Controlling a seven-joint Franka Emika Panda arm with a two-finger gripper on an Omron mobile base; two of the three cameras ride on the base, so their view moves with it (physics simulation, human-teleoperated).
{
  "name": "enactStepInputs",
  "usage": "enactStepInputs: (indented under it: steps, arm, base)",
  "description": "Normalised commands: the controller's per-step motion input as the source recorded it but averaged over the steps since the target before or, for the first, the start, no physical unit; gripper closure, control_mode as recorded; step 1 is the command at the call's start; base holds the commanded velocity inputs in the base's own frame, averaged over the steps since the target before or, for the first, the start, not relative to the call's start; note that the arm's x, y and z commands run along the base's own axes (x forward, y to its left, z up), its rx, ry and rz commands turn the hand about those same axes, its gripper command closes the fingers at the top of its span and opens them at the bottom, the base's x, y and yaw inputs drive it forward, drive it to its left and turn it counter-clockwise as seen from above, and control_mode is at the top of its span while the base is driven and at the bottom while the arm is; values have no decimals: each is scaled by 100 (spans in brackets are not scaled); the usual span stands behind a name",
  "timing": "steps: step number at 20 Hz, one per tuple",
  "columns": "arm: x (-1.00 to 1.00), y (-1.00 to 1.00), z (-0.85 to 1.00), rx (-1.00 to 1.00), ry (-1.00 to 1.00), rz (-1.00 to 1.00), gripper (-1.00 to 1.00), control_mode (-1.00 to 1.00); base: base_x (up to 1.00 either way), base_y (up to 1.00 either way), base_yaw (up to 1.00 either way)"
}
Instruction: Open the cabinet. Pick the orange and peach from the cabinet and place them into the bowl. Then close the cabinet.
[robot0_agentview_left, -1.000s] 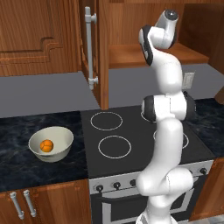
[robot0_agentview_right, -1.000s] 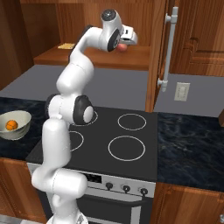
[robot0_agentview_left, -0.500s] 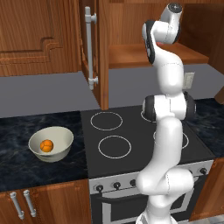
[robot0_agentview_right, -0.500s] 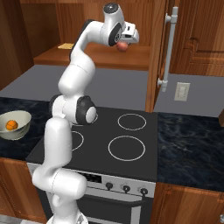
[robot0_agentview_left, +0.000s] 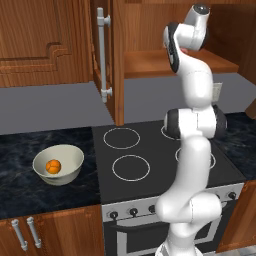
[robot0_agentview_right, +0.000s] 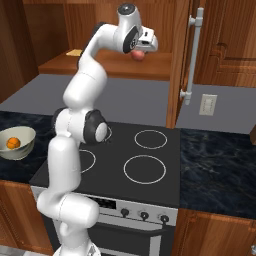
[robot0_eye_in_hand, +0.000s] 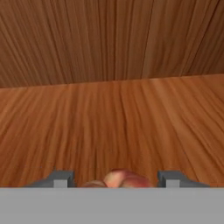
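Reddish-brown wood frames the left base view: the cabinet (robot0_agentview_left: 117, 55) stands open, its left door edge-on above the stove (robot0_agentview_left: 150, 160), the long silver handle (robot0_agentview_left: 102, 50) facing out. Left of the stove, on the dark stone table (robot0_agentview_left: 30, 185), the bowl (robot0_agentview_left: 58, 164) holds the orange (robot0_agentview_left: 53, 166), with bare stone all round it. The arm rises over the stove's right half to the wooden shelf (robot0_agentview_left: 150, 60).

From the right base view, the hand (robot0_agentview_right: 141, 50) hangs just above the shelf's front edge, above the stove, with the peach (robot0_agentview_right: 137, 55) under it between the fingers. The right door stands out beside it, leaving an open gap. A wall socket (robot0_agentview_right: 208, 104) sits right of the stove.

Looking along the hand, the fingertips (robot0_eye_in_hand: 61, 178) stand apart with the peach between them; whether they press it I cannot tell. Bare shelf board runs ahead to the cabinet's back wall.
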Motion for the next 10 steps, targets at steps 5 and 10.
enactStepInputs:
  steps: [5, 10]
  arm:
    - [-91, 0, 14, 0, -33, 0, 100, -100]
    - [-100, 4, 28, 0, -50, 0, 100, -100]
  base:
    - [0, 0, 0]
    - [0, 0, 0]
